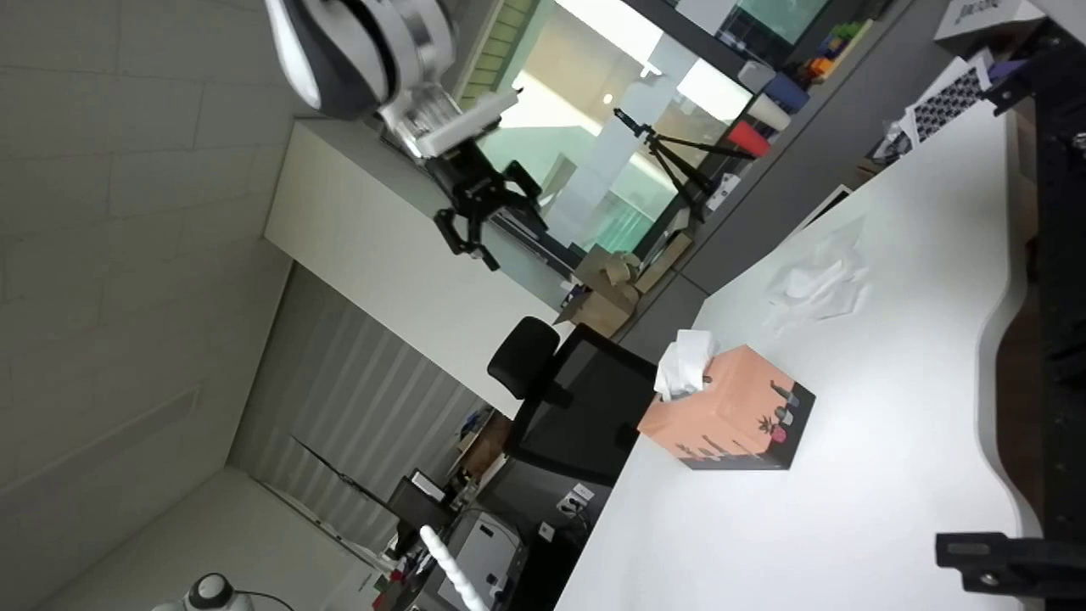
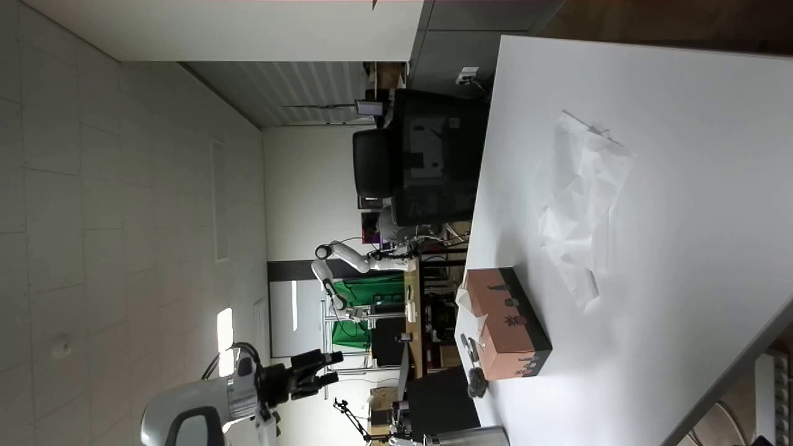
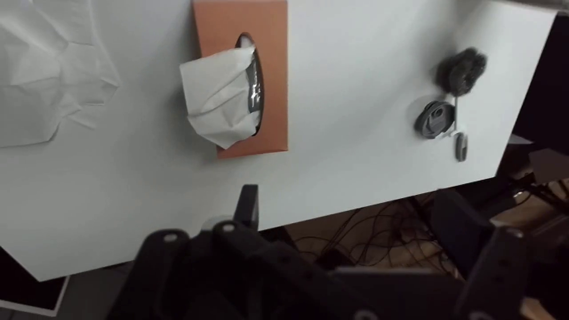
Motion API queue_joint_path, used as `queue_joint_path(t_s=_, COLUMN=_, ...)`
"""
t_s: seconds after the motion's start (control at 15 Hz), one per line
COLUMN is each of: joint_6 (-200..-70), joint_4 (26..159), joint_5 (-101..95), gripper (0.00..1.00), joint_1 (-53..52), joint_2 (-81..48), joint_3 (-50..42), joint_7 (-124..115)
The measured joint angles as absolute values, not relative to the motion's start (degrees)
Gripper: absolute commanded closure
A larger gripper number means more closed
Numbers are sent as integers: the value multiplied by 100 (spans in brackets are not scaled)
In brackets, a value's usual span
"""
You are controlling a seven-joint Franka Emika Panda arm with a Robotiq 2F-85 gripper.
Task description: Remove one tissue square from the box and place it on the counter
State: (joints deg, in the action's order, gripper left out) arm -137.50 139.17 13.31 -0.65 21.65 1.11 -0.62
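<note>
Wrist view showed fingers (image 3: pixel 249 206) apart and a loose tissue (image 3: pixel 44 75) at nine o'clock from the box (image 3: pixel 274 80). Placing seemed done; retreating clear of it was wise.

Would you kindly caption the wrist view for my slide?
Beyond the open gripper, a tissue pokes from its orange box; a creased white sheet lies on the counter.

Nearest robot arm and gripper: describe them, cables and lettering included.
The arm is rounded, white and dark grey, ending in a shiny metal collar with a pale bar-shaped block beside it. The gripper is black, with jointed, angular fingers and pale round bolt heads. Dark cabling arcs near the collar; no lettering can be made out.
</note>
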Motion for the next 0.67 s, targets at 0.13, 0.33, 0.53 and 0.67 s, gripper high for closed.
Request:
queue_joint_path(t_s=0.13, joint_6=-14241, joint_4=13907, joint_5=1390, gripper=0, joint_1=59, joint_2=1604, joint_3=-161, joint_7=-11)
queue_joint_path(t_s=0.33, joint_6=-14554, joint_4=13838, joint_5=1681, gripper=0, joint_1=169, joint_2=757, joint_3=-518, joint_7=95)
queue_joint_path(t_s=0.53, joint_6=-14569, joint_4=13657, joint_5=1912, gripper=0, joint_1=346, joint_2=-44, joint_3=-694, joint_7=144)
queue_joint_path(t_s=0.67, joint_6=-14521, joint_4=13502, joint_5=2071, gripper=0, joint_1=498, joint_2=-481, joint_3=-726, joint_7=182)
